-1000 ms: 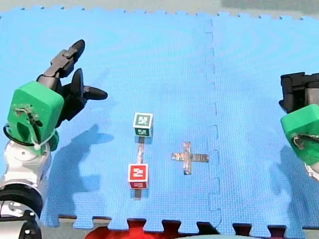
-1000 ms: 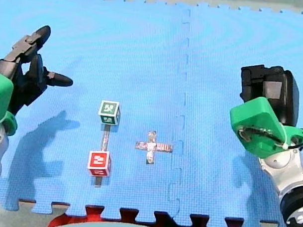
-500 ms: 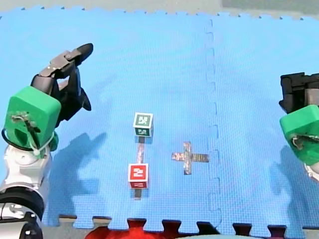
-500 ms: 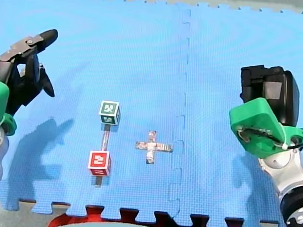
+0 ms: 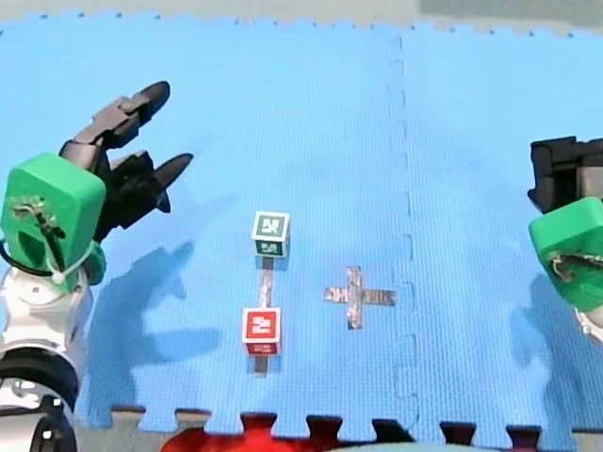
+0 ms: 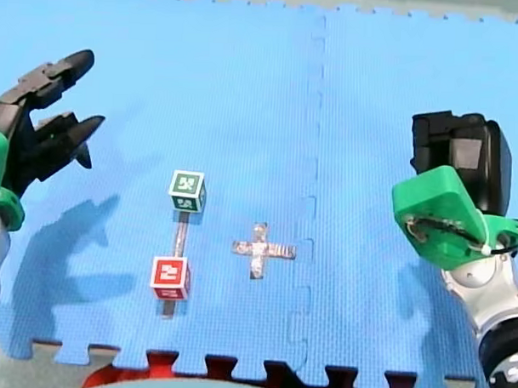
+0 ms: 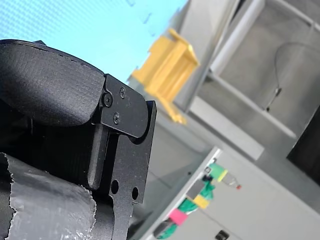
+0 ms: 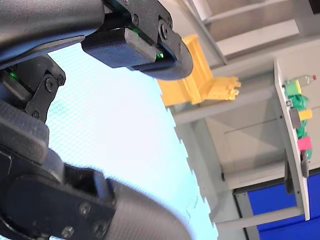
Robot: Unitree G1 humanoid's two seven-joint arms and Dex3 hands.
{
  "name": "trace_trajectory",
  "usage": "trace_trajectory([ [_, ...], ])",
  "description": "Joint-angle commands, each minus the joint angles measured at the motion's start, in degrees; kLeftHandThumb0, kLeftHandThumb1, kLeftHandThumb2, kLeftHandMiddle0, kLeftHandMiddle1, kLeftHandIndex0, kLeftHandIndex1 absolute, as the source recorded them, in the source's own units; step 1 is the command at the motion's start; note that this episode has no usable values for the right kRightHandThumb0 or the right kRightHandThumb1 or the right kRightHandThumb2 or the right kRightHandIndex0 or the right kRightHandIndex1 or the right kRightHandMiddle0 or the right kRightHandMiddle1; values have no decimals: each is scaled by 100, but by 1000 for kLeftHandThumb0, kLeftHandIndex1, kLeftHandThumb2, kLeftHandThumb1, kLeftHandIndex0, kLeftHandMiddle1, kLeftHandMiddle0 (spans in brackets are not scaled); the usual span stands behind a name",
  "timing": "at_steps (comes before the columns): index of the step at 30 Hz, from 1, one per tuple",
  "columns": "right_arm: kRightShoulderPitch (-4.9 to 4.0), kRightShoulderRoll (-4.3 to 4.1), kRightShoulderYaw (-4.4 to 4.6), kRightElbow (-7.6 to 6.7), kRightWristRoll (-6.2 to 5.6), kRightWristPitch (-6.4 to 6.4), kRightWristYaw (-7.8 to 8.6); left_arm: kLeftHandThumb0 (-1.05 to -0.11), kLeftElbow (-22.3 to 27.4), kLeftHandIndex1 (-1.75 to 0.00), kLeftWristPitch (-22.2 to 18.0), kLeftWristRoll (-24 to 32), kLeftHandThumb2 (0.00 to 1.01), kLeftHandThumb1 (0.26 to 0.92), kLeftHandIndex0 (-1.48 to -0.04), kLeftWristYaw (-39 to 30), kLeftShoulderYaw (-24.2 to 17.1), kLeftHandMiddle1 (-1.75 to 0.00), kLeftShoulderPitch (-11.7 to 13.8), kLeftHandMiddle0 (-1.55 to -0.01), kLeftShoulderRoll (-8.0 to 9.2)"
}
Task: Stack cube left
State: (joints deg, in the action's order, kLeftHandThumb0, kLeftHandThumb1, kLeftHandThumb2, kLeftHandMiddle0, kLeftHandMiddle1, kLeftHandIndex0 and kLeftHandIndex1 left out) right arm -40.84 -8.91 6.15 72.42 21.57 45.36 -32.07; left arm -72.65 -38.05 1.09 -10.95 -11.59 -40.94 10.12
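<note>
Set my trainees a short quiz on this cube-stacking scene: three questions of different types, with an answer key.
1. True or false: the green cube is stacked on the red cube.
2. Multiple choice: where does the tape cross lie on the blue mat?
A) under the red cube
B) to the robot's right of both cubes
C) to the robot's left of both cubes
3. Short answer: which hand is nearer the green cube, the left hand over the mat's left side or the right hand at its right edge?

Key: 1 false, both cubes sit apart on the mat; 2 B; 3 the left hand.
</note>
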Motion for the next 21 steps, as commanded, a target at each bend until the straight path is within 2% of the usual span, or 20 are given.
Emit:
trace_trajectory([
  [1, -16, -20, -10, 10, -33, -18, 6, -793, 31, -1, 56, -5, 2, 661, -367, 25, 19, -1746, -25, -867, 25],
  [4, -24, -23, -10, 20, -29, -28, 4, -773, 41, 0, 158, -108, 1, 661, -329, 89, 107, -1746, -34, -866, 66],
  [8, -29, -24, -3, 24, -17, -35, -6, -771, 50, 0, 307, -178, 2, 664, -293, -150, 202, -1746, -49, -865, 212],
  [9, -31, -23, 2, 24, -11, -39, -15, -793, 53, 0, 315, -243, 5, 671, -290, -207, 263, -1746, -46, -865, 269],
  [11, -34, -21, 11, 23, 3, -51, -38, -950, 67, -1, 340, -394, 14, 702, -289, -346, 411, -1746, -46, -865, 408],
  [12, -35, -20, 15, 22, 9, -57, -47, -997, 72, -2, 359, -448, 17, 715, -293, -403, 465, -1746, -51, -866, 464],
  [14, -37, -16, 27, 21, 25, -80, -83, -1037, 106, -10, 463, -446, 17, 728, -311, -664, 502, -1746, -59, -865, 577],
  [18, -38, -5, 56, 19, 54, -108, -162, -999, 268, -14, 515, -306, 2, 696, -333, -1286, 499, -1746, -16, -864, 734],
  [21, -39, 5, 69, 16, 66, -114, -203, -980, 356, -52, 477, -165, 0, 687, -423, -1974, 489, -1746, 12, -864, 882],
])
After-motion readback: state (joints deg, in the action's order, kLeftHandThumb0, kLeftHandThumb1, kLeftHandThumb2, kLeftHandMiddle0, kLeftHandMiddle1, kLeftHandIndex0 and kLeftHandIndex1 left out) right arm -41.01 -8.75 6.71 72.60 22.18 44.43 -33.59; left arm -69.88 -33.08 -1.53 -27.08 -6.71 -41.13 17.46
